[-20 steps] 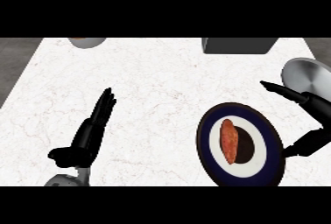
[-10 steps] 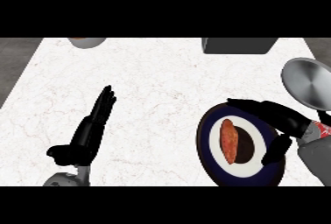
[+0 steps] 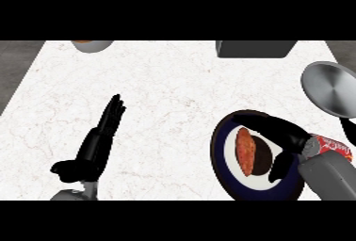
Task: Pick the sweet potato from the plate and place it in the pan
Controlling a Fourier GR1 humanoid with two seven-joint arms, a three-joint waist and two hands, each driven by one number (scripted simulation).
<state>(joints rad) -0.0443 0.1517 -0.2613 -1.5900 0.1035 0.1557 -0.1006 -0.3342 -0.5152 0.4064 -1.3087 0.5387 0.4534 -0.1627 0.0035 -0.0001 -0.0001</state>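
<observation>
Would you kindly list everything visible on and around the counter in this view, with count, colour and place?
counter: one, white marbled, fills most of the view
plate: one, dark blue rim with white centre, lower right
sweet potato: one, orange-brown, lying on the plate
pan: one, silver-grey, right edge, beyond the plate
bowl: one, grey, cut off at the far left edge
box-like object: one, dark grey, far edge right of centre
left hand: one, black, open and held above the counter, lower left
right hand: one, black on a grey forearm, over the plate, fingers and thumb spread on either side of the sweet potato
</observation>
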